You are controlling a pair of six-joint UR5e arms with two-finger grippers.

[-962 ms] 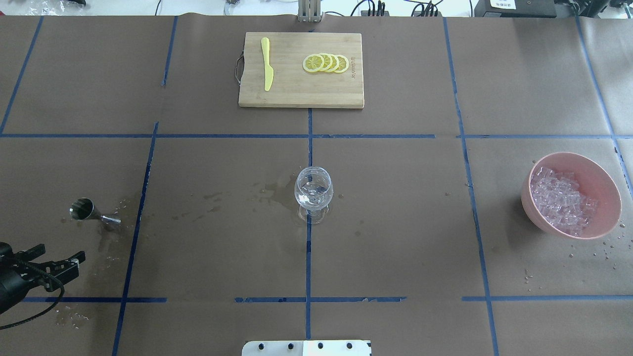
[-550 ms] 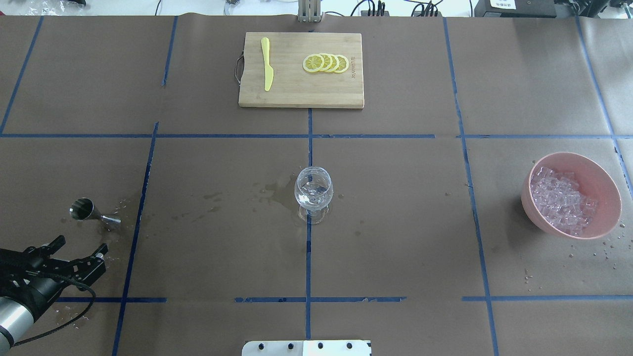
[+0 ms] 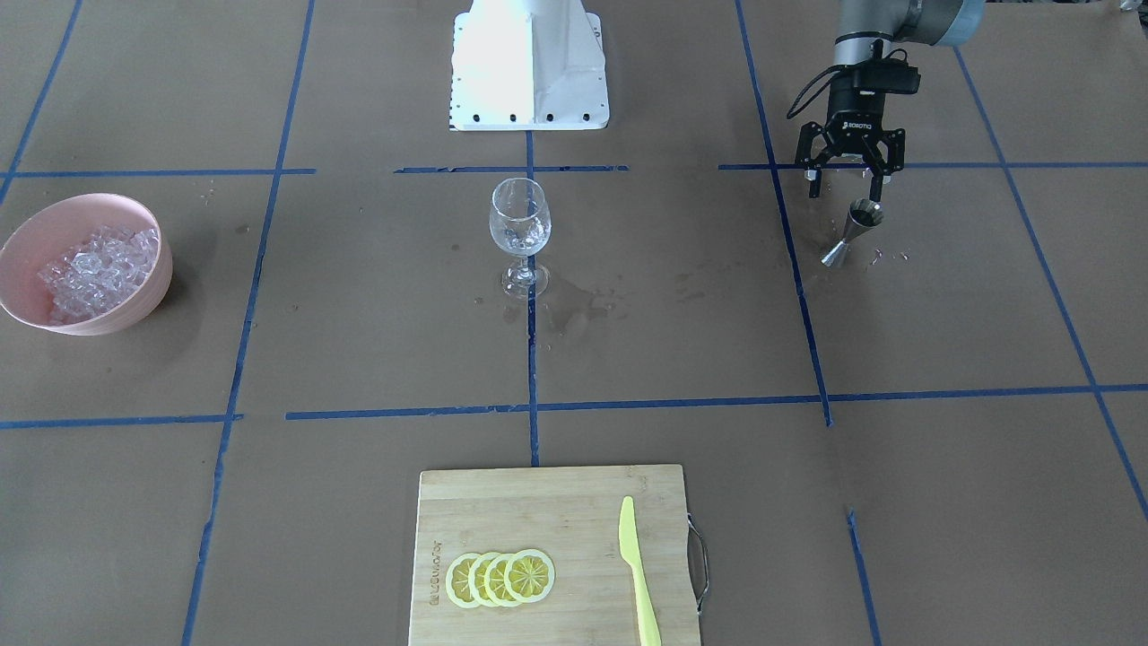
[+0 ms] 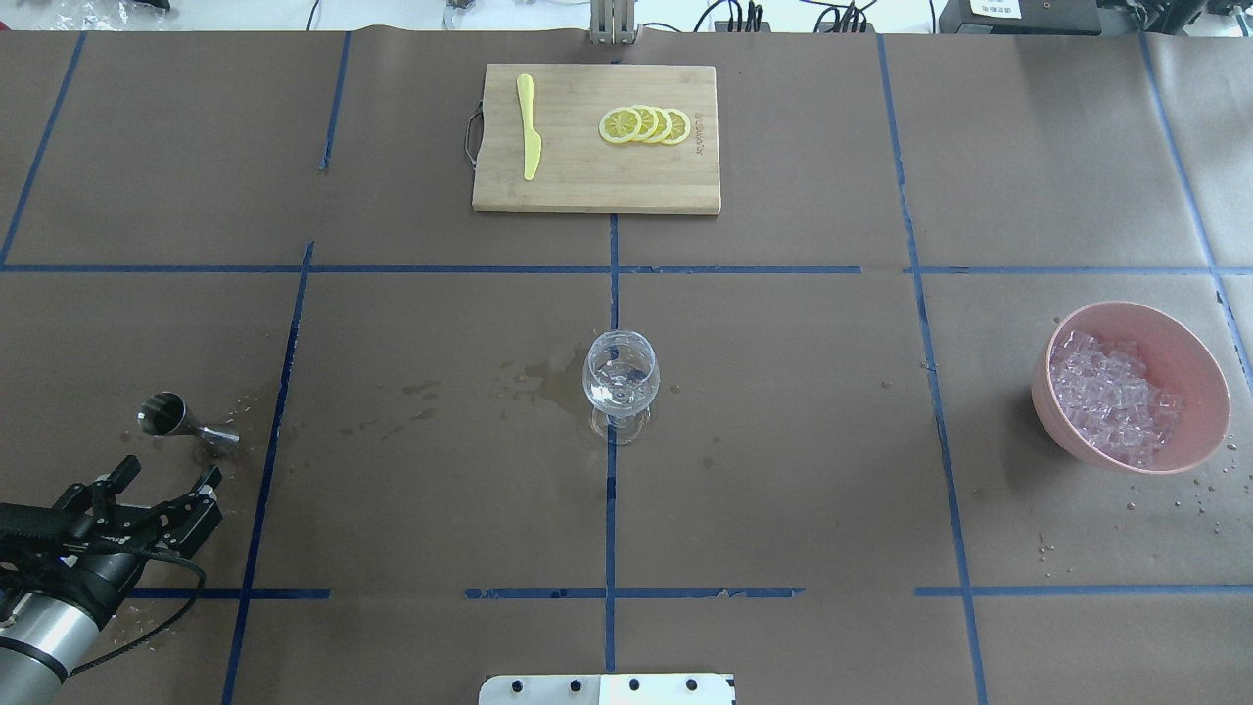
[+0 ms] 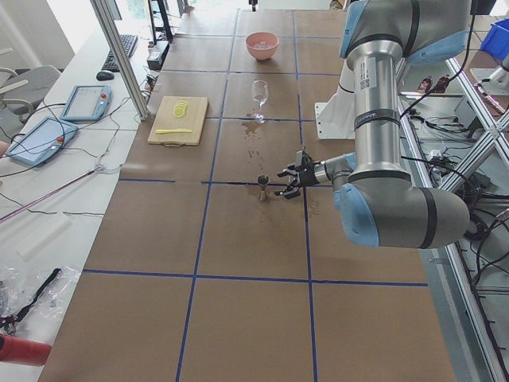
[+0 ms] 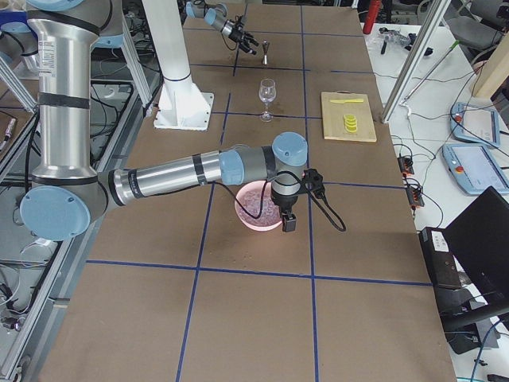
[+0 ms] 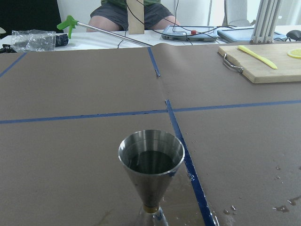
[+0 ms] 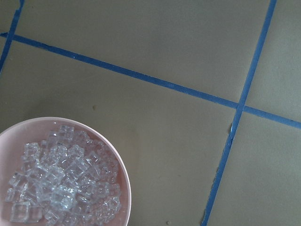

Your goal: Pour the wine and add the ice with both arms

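A steel jigger (image 4: 181, 419) stands upright at the table's near left, and its cup looks dark inside in the left wrist view (image 7: 150, 162). My left gripper (image 4: 168, 472) is open and empty, level with the jigger and just short of it, also in the front view (image 3: 847, 184). A clear wine glass (image 4: 621, 377) stands at the centre. The ice (image 4: 1111, 397) heaps in a pink bowl (image 4: 1175, 333) at the right. My right gripper (image 6: 286, 223) hangs over the bowl's rim; I cannot tell whether it is open. The right wrist view shows the ice (image 8: 61, 183) below.
A wooden cutting board (image 4: 587, 186) at the far centre carries lemon slices (image 4: 646, 125) and a yellow knife (image 4: 529, 127). Wet spots (image 4: 529, 377) lie left of the glass and around the jigger. The robot's white base (image 3: 529, 63) is at the near edge.
My left gripper has come forward and to the right, closer to the jigger, with its jaws still open. Nothing else has moved.
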